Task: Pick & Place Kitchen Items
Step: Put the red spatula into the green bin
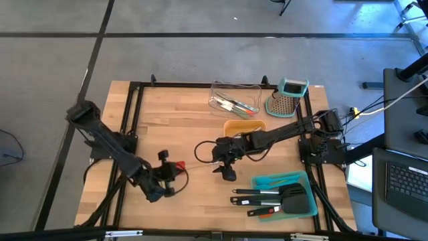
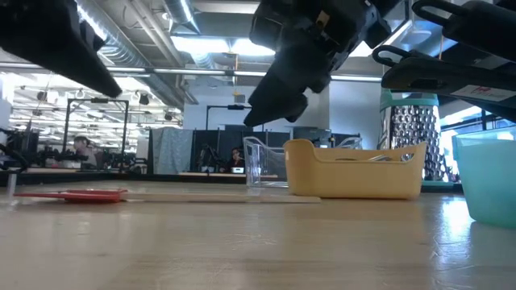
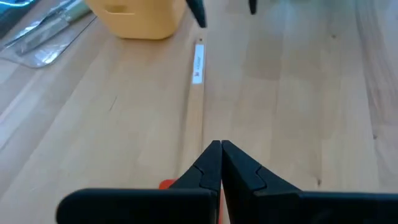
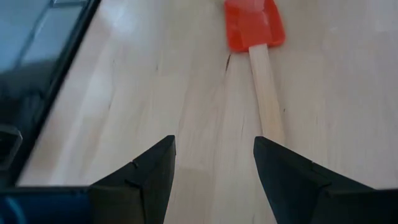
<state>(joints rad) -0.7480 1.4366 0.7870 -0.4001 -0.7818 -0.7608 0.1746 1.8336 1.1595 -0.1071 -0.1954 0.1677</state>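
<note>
A red silicone spatula [image 1: 178, 165] with a long pale wooden handle [image 3: 198, 93] lies flat on the table between my two grippers. Its red head [image 4: 254, 25] points toward the table's left. My left gripper [image 3: 221, 148] is shut on nothing and hangs above the head end [image 1: 172, 175]. My right gripper [image 4: 214, 146] stands open above the handle's free end [image 1: 226, 171], raised off the table in the low view [image 2: 270, 109]. In the right wrist view the handle [image 4: 267, 93] runs toward one finger, clear of it.
A teal tray [image 1: 309, 181] at the near right holds several black utensils. An orange tray [image 1: 244, 125] sits mid-table. Behind it stands a clear tray [image 1: 235, 87] with utensils. A steel grater with a teal top [image 1: 289, 99] is at the far right. Bare wood lies on the left.
</note>
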